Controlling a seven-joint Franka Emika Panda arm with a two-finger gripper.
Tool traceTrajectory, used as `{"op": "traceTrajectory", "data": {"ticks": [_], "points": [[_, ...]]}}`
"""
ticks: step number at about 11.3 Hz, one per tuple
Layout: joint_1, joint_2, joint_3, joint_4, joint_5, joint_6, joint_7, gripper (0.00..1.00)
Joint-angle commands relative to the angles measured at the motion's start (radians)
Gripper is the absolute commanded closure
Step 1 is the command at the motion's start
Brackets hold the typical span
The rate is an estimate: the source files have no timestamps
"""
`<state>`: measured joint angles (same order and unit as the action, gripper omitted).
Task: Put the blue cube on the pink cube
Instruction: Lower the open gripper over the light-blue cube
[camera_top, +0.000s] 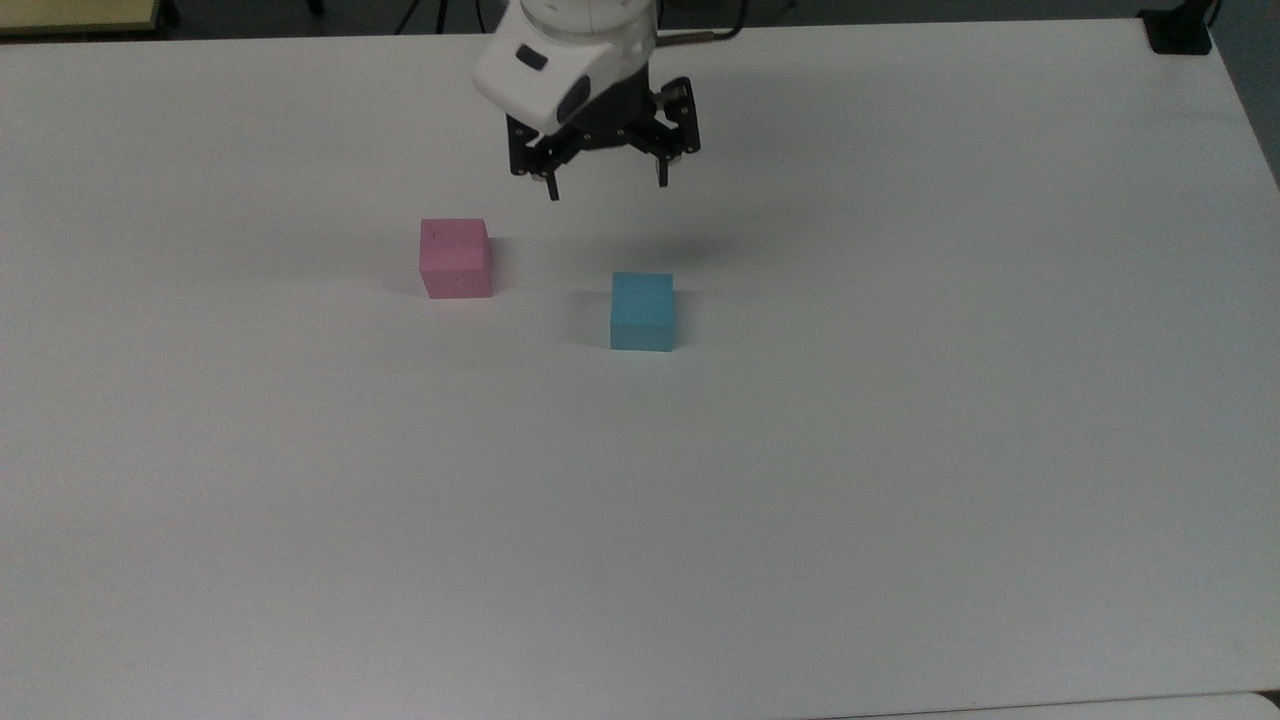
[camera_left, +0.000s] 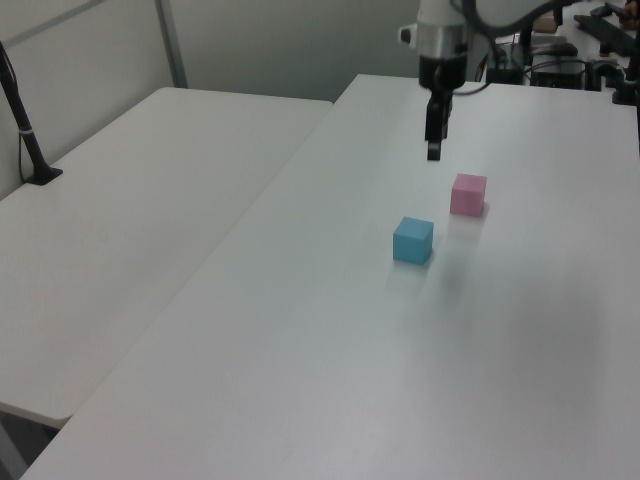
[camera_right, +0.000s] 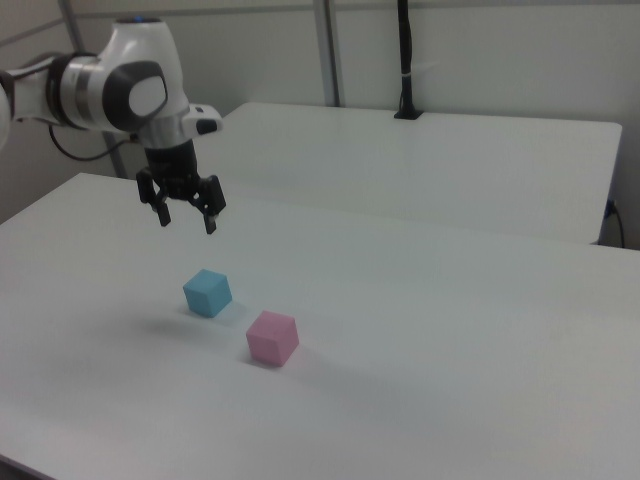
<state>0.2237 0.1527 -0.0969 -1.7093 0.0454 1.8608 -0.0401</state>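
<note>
The white table (camera_top: 900, 480) carries both cubes, and the arm's gripper (camera_top: 605, 188) hangs above it with its fingers spread apart, holding nothing. The blue cube (camera_top: 642, 311) sits on the table below the gripper (nearer the camera in the top view), well apart from the fingertips. The pink cube (camera_top: 455, 258) stands near the blue cube, on the top view's left.

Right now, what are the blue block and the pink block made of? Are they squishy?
The blue cube looks like matte foam or soft plastic: flat colour, no shine, plain faces. The pink cube looks the same, dull and pastel, with a tiny dark speck on top. Whether they are squishy cannot be told; nothing is pressing on them.
</note>
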Motion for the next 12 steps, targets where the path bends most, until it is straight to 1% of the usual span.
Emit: {"op": "traceTrajectory", "data": {"ticks": [1, 2, 3, 4, 7, 8, 10, 12], "points": [[0.045, 0.086, -0.001, -0.009, -0.053, 0.084, 0.144, 0.00], [0.055, 0.117, 0.015, -0.033, -0.080, 0.130, 0.226, 0.00], [0.063, 0.140, 0.025, -0.065, -0.137, 0.193, 0.309, 0.00], [0.066, 0.151, 0.026, -0.087, -0.183, 0.219, 0.351, 0.00], [0.065, 0.177, 0.028, -0.092, -0.193, 0.224, 0.364, 0.00], [0.066, 0.191, 0.036, -0.092, -0.196, 0.224, 0.377, 0.00], [0.062, 0.200, 0.048, -0.093, -0.241, 0.227, 0.429, 0.00], [0.060, 0.221, 0.060, -0.101, -0.257, 0.273, 0.486, 0.00]]}}
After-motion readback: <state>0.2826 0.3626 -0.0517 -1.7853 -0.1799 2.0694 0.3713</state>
